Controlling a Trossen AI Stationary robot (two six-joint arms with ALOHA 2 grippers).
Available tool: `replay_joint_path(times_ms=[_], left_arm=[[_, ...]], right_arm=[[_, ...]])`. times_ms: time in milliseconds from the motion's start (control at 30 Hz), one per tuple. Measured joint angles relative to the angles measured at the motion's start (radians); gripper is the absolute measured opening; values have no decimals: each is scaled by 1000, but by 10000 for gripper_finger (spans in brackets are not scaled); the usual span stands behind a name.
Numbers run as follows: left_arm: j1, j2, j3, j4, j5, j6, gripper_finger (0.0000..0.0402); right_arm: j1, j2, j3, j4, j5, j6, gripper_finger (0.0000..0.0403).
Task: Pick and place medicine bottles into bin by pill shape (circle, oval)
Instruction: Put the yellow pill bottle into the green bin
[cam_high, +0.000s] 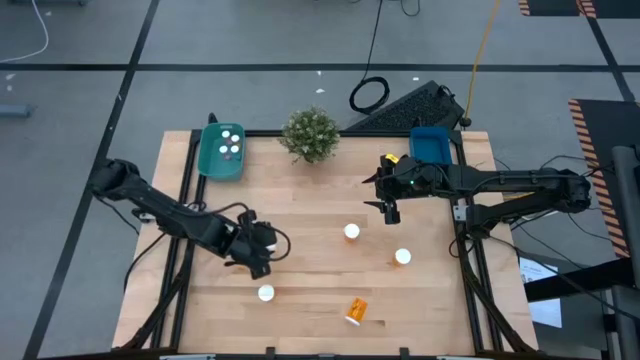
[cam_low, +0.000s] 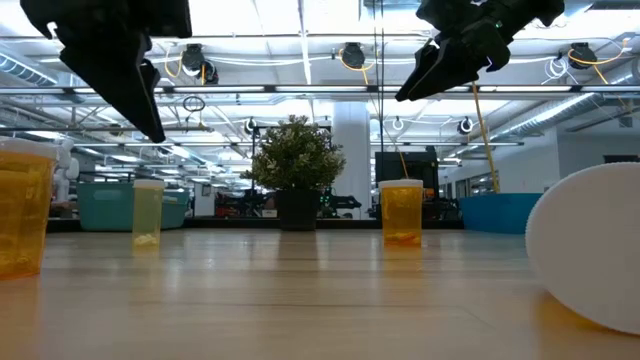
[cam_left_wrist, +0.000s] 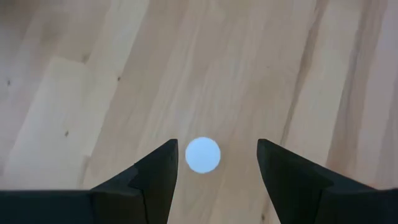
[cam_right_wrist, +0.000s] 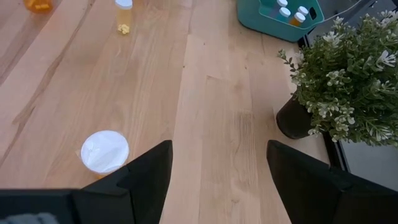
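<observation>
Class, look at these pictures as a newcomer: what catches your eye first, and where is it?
The bushy potted plant at the table's far edge stands out first. Next, the left gripper hangs with open jaws right above a white-capped bottle. A teal bin beside the plant already holds several bottles.

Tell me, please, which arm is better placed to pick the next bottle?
Probably the left. The left gripper is open, directly above an upright bottle, its white cap centred between the fingers. The right gripper, also open, hangs beside another bottle, not over it.
</observation>
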Motion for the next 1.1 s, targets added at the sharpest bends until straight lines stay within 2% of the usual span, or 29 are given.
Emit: replay_joint_path(times_ms=[233, 467, 833, 933, 1100], left_arm=[[19, 4, 0, -18, -2, -47, 223], [24, 89, 0, -26, -3, -45, 225], [60, 143, 0, -8, 38, -50, 270], [73, 151, 0, -3, 50, -53, 264], [91, 182, 0, 1, 101, -47, 232]], right_arm=[[0, 0, 0, 0, 0, 0, 254], [0, 0, 0, 0, 0, 0, 254], [0, 0, 0, -2, 0, -5, 254], [0, 0, 0, -2, 0, -6, 254], [0, 0, 0, -3, 0, -7, 254]])
